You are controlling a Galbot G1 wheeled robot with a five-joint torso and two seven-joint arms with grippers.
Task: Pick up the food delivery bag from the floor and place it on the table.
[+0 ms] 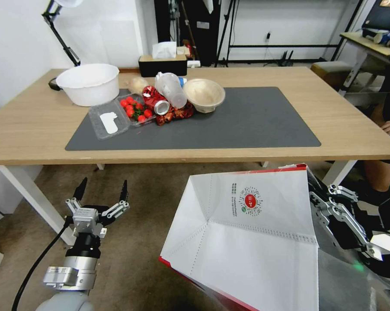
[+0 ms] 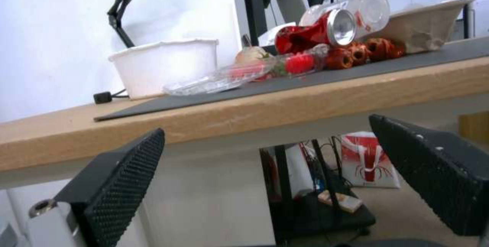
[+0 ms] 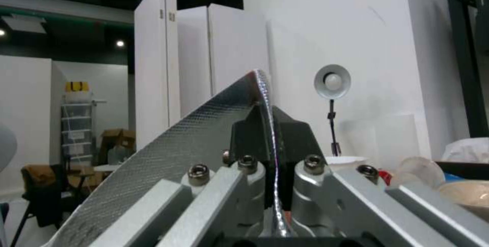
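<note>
Large light-wood table (image 1: 342, 129) with dark grey mat (image 1: 255, 121) is sitting ahead; the mat's right half looks like the drop zone, clutter is sitting left. Boxy white food delivery bag with red trim (image 1: 247, 242) is hanging off the floor, near-right, below the table edge. Right gripper (image 3: 270, 151) is clenching its foil-lined wall. Needs lifting clear of the edge first, I'd say. Left gripper (image 1: 102, 192) is idling near-left, fingers spread.

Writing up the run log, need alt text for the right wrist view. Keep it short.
Close-up of the right gripper, its dark fingertips pinched shut on the thin silver-foil edge of the food delivery bag, which slants away from the camera. Beyond the fingers are white walls, a round lamp and the rim of a pale bowl.
</note>
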